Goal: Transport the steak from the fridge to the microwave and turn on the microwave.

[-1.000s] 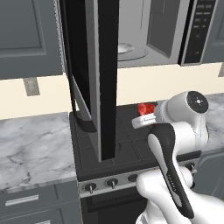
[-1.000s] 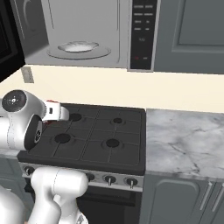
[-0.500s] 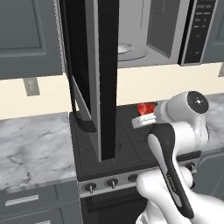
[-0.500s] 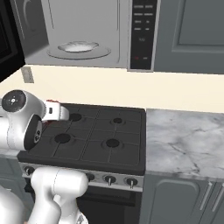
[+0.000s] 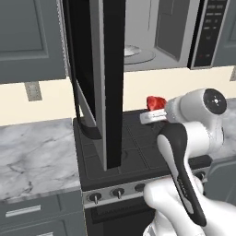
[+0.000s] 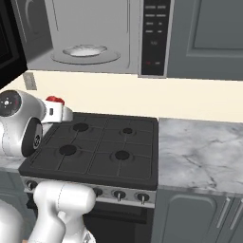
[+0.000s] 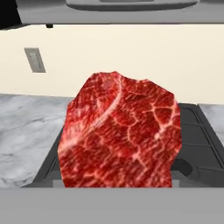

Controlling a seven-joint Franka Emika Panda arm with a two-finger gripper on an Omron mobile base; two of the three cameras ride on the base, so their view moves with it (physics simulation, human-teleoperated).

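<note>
Above the back left of the black stove (image 6: pixel 102 147), you have the steak (image 5: pixel 156 102) clamped in the tool (image 5: pixel 154 113), clear of the burners and below the microwave (image 6: pixel 90 35). From the hand camera the steak (image 7: pixel 120 138) fills the centre of the picture, so the finger tips are hidden behind it; the grip is judged from the meat standing off every surface at the end of the arm. Against the pictures of a second ago, the steak and the arm have risen a little: the open microwave door (image 5: pixel 99 78) sits in the same place, and the base has not driven. You should read that as progress toward the cavity. The door stands swung out to the left, edge-on in the left base view, and the turntable (image 6: pixel 85 51) inside has a dish on it. In my judgement the carry is well advanced, but the lift into the cavity, the release, the closing of the door and the press on the button panel (image 6: pixel 154 35) all remain. The marble counter (image 6: pixel 201 152) beside the stove plays no part.
</note>
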